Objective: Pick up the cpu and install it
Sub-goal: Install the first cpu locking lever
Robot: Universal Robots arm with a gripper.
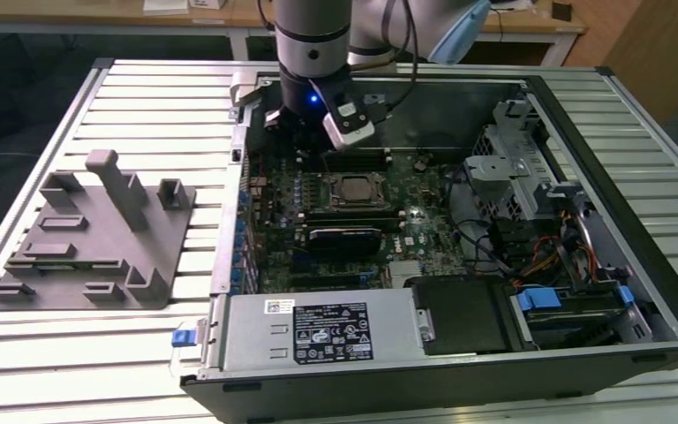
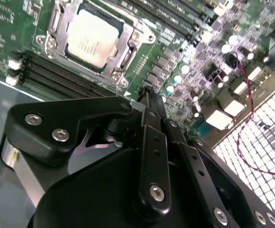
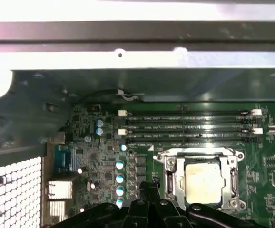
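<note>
Silvery cpu (image 2: 91,39) flat inside socket frame (image 2: 57,28); tool (image 2: 147,92), tips together, empty, just off frame's edge.

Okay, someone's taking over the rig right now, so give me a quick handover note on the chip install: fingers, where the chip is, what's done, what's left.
Gripper: fingers shut, holding nothing. It hovers over the motherboard, beside the socket and close to the memory slots.
Chip: lies flat inside the socket's metal frame, silvery top up, apart from the fingers.
Done: the chip is in the socket.
Left: whether the chip is fully seated and the frame latched cannot be told from these views, so check that.
</note>
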